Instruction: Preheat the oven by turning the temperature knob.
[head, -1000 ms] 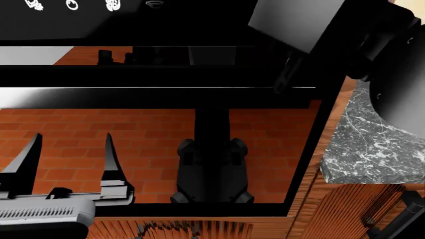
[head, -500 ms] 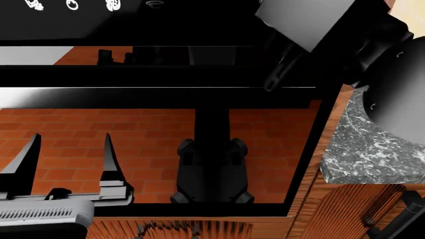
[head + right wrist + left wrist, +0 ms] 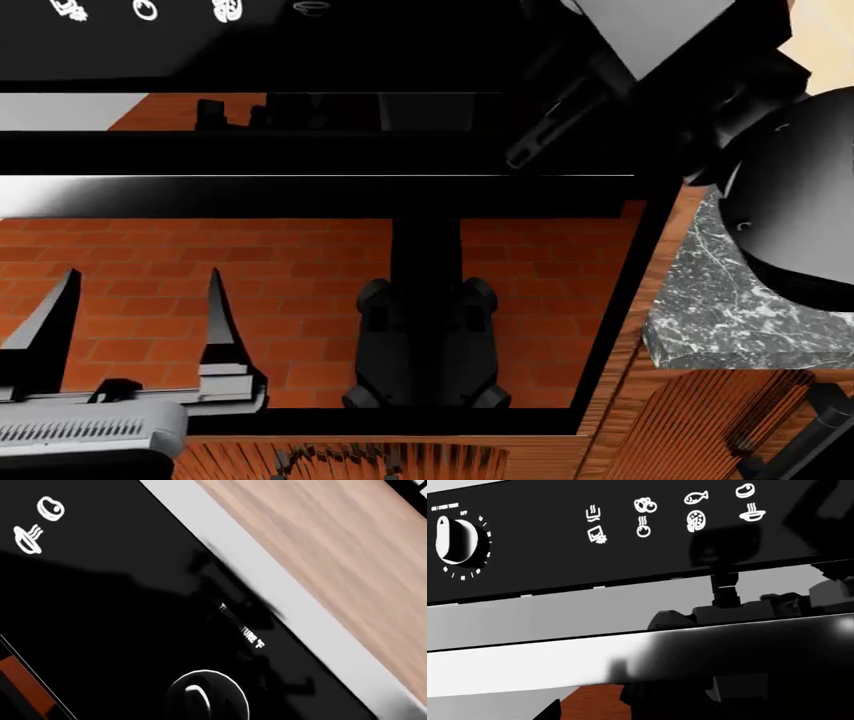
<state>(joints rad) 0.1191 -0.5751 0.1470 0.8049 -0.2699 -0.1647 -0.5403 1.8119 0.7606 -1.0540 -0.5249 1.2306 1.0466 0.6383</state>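
Observation:
The oven's glossy glass door (image 3: 267,290) fills the head view and mirrors a brick floor and the robot. Its silver bar handle (image 3: 160,195) also crosses the left wrist view (image 3: 527,665). The black control strip (image 3: 627,555) carries white icons and a timer knob (image 3: 456,540). The temperature knob (image 3: 208,697) sits under a "TEMPERATURE °F" label (image 3: 241,632) in the right wrist view. My right gripper (image 3: 541,135) reaches up to the strip's right end; its jaws are dark against black. My left gripper (image 3: 134,320) is open and empty, low before the door.
A marble countertop (image 3: 747,310) juts out right of the oven over a ribbed wood cabinet (image 3: 654,430) with a black handle (image 3: 801,440). A pale wood panel (image 3: 347,555) lies beyond the strip's silver edge.
My right arm has moved up and to the left, closer to the control strip. The left gripper has stayed where it was.

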